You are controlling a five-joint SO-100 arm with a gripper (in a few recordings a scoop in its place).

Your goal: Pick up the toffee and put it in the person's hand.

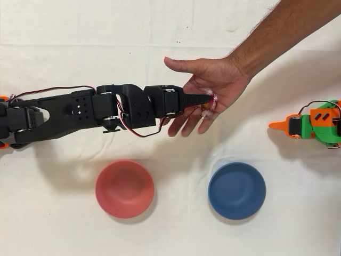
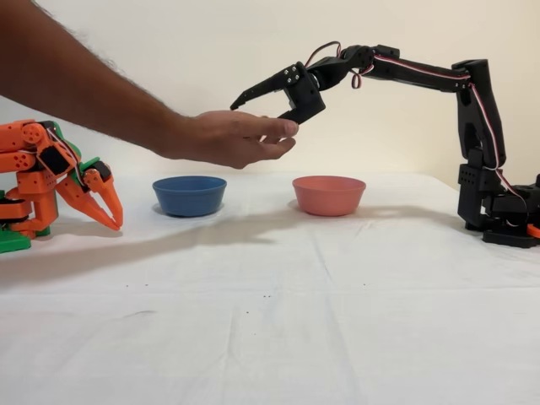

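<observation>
We are seeing toffee (image 1: 211, 102) upper centre of overhead view: tiny, dark red glint with pale crinkled wrapper ends, lying on palm of person's hand (image 1: 209, 90). Black gripper (image 1: 205, 99) is hanging over that palm; in fixed view, upper centre, its fingers (image 2: 253, 91) are standing apart above hand. Red bowl (image 1: 124, 189) and blue bowl (image 1: 236, 191) are sitting on white tabletop (image 1: 176, 229), lower frame.
</observation>
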